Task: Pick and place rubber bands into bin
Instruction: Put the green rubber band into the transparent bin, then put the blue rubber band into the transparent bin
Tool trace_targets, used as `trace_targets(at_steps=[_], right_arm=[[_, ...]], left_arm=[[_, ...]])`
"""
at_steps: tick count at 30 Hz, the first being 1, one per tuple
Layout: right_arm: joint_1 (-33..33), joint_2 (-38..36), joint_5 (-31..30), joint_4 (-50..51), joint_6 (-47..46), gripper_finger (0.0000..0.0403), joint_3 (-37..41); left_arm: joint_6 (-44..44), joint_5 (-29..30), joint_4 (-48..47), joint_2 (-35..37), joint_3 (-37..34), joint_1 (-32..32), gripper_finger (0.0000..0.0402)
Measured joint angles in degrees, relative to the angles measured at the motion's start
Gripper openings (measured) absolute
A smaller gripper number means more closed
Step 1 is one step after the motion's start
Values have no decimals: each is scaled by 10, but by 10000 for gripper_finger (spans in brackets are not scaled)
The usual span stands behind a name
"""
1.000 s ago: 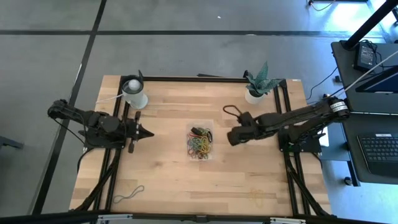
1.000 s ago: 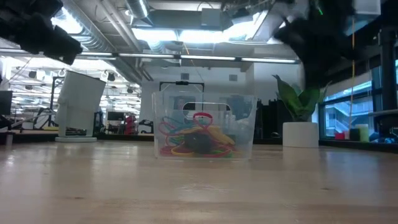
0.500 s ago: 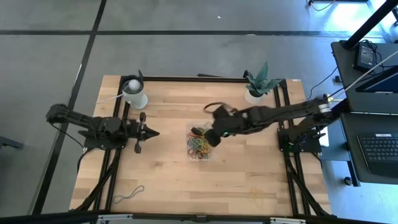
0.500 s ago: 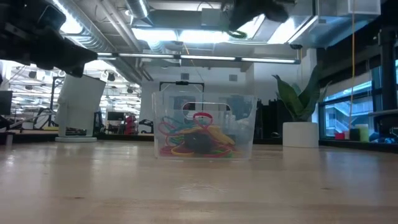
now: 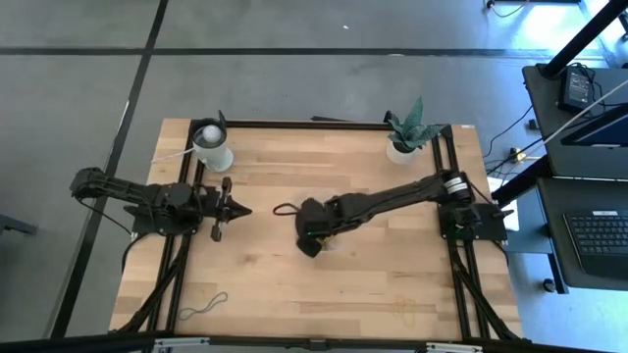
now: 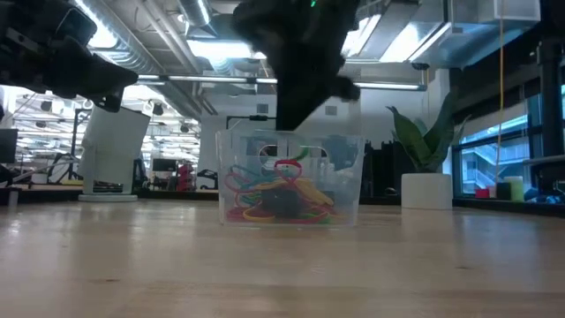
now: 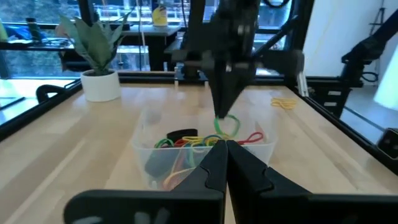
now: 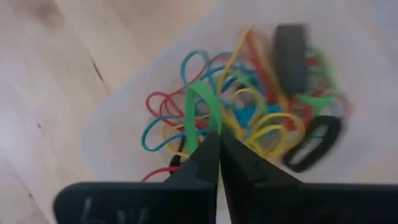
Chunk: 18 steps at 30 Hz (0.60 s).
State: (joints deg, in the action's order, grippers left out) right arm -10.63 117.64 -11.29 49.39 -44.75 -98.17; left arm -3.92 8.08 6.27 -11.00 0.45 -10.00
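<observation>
High view: the right arm reaches across the table centre and covers most of the bin, so only a sliver of its clear wall shows beside the right gripper. The contents cannot be made out from above.

Right wrist view: the right gripper points down into the bin. Its two dark fingers lie pressed together, and a green rubber band is pinched between their tips, hanging as a loop over the pile. Below it lie the other rubber bands in yellow, red, blue and green, with two wider dark loops at the far side. The picture is blurred, so single bands are hard to count.

Low view: the bin stands on the table with the coloured bands heaped on its floor. The right arm shows only as a dark blur above it; its fingertips cannot be separated there.

Left wrist view: the left gripper has its fingers closed together and holds nothing. It hangs above the left part of the table, well apart from the bin, pointing toward it. The green band dangles from the right gripper above the bin's opening.

A white cup and a plant pot stand at the far corners. A grey cord lies near the front left edge, and a yellow band near the front right.
</observation>
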Motion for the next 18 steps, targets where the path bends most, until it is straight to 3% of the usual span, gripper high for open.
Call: trace_targets(at_steps=[14,18], right_arm=[[5,3,24,-3,-14,152,0],[3,-25,-14,2,-2,176,0]], left_arm=[[25,-2,-19,0,0,0,2],[32,-2,-18,-2,0,0,2]])
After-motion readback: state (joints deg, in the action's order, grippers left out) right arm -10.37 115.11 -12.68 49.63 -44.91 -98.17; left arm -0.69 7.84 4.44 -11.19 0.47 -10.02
